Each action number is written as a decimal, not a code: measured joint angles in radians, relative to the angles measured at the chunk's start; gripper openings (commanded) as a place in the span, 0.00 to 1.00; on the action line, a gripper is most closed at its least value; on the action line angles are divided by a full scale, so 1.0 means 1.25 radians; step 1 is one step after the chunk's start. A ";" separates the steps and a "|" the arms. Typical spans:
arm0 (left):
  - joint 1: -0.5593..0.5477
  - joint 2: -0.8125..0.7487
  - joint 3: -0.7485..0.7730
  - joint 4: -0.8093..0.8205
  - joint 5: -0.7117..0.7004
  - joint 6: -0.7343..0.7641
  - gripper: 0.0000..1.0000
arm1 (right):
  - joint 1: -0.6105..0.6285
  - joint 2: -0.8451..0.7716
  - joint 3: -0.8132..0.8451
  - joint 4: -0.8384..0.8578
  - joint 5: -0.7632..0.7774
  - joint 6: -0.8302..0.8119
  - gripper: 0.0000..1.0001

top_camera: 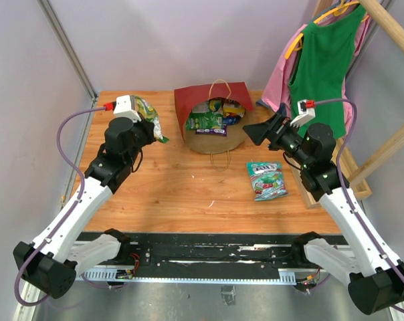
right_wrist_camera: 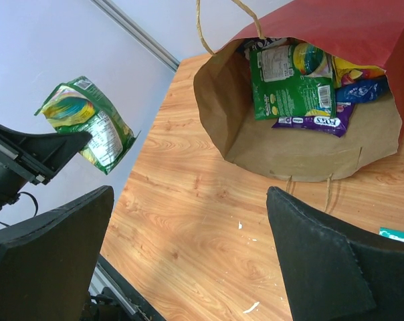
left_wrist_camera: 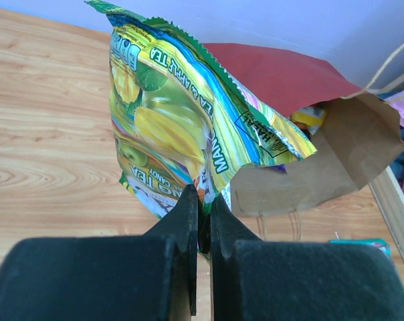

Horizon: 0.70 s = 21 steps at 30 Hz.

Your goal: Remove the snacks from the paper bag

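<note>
Holding green-yellow packet pinched in left pincer, above counter left of paper bag; set down flat, well apart from bag, before releasing; right pincer spread wide, facing bag's mouth.

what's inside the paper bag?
The paper bag lies on its side, mouth open. Visible inside: green packet overlapping a purple packet, plus a yellow packet and a blue packet beside them. Anything under these or deeper in is covered.
</note>
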 measured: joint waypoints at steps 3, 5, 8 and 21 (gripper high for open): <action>0.006 0.015 0.005 -0.005 -0.014 0.000 0.01 | 0.000 0.004 0.000 0.001 0.000 0.000 0.99; 0.009 0.034 0.012 -0.009 -0.027 0.000 0.01 | 0.000 0.005 0.000 0.001 0.000 0.000 0.99; 0.012 0.057 0.014 -0.017 -0.038 0.000 0.01 | 0.000 0.009 0.000 0.003 0.000 0.000 0.99; 0.041 0.067 0.014 -0.032 -0.056 0.001 0.01 | 0.000 0.015 0.000 0.034 0.000 0.004 0.98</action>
